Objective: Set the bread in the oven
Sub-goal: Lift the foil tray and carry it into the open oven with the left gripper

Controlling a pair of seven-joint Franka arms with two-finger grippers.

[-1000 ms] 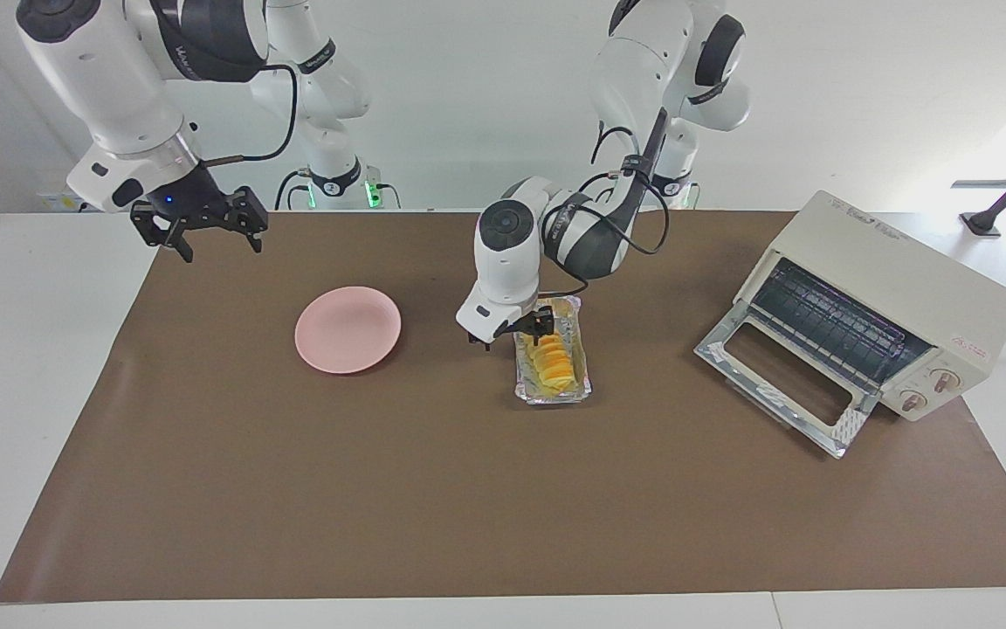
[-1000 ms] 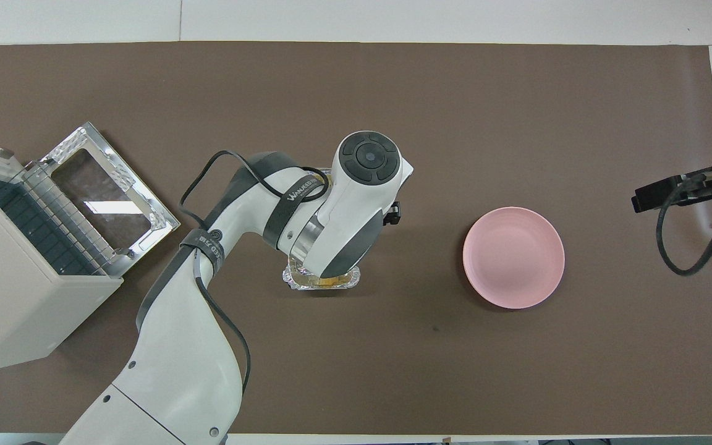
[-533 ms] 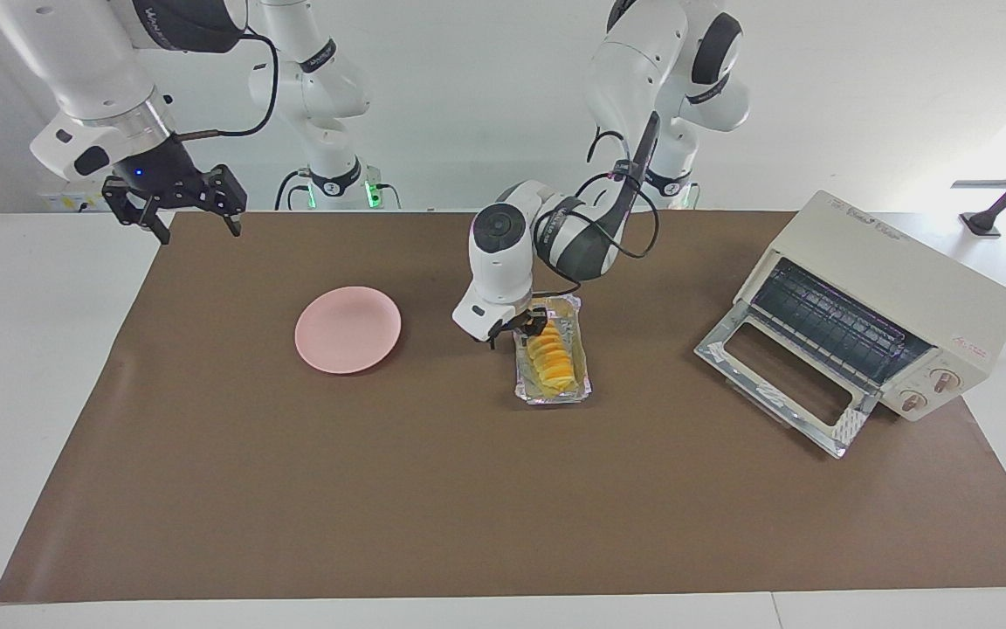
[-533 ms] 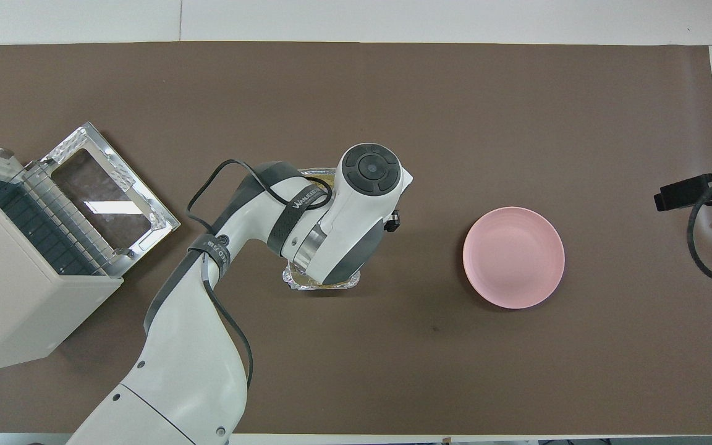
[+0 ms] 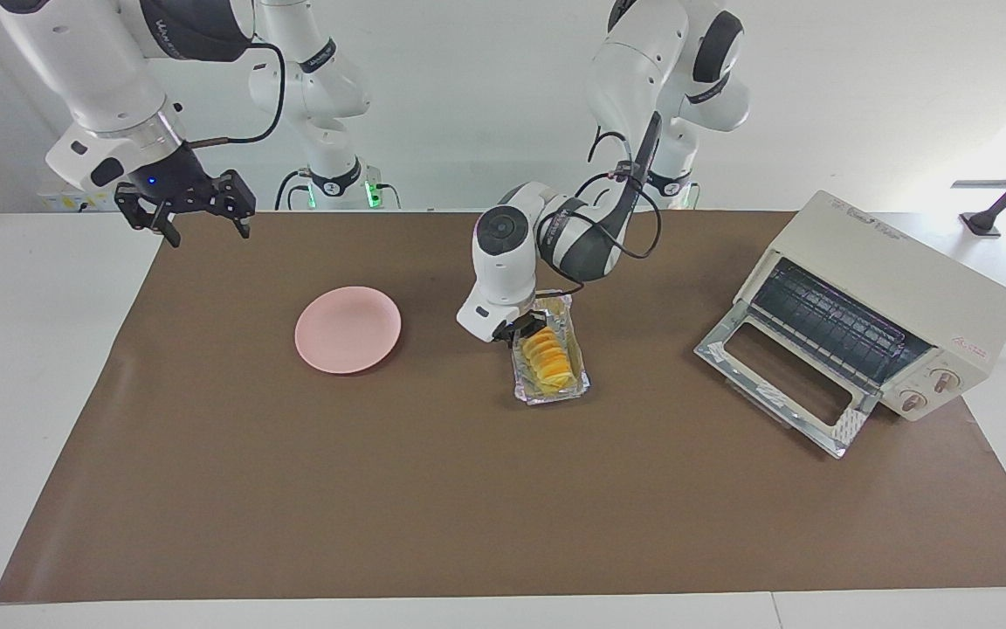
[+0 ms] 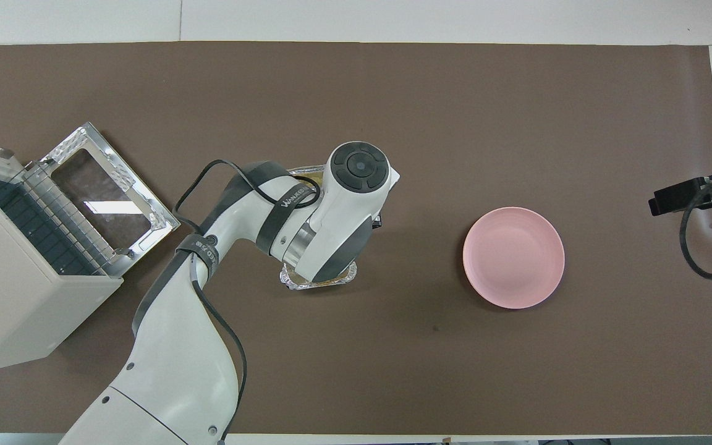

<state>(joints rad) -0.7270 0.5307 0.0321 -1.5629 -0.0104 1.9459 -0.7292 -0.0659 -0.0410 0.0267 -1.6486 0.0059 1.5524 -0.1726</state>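
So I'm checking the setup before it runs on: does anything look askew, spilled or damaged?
Nothing spilled or broken. The foil tray sits slightly askew under the left hand, which is at its rim by the bread. The oven door is folded down. The pink plate lies flat. The right hand waits, raised.

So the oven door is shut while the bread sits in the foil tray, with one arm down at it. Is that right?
Not quite: the facing view shows the oven with its door dropped open. The rest holds: the bread lies in the foil tray, and the left gripper is down at it.
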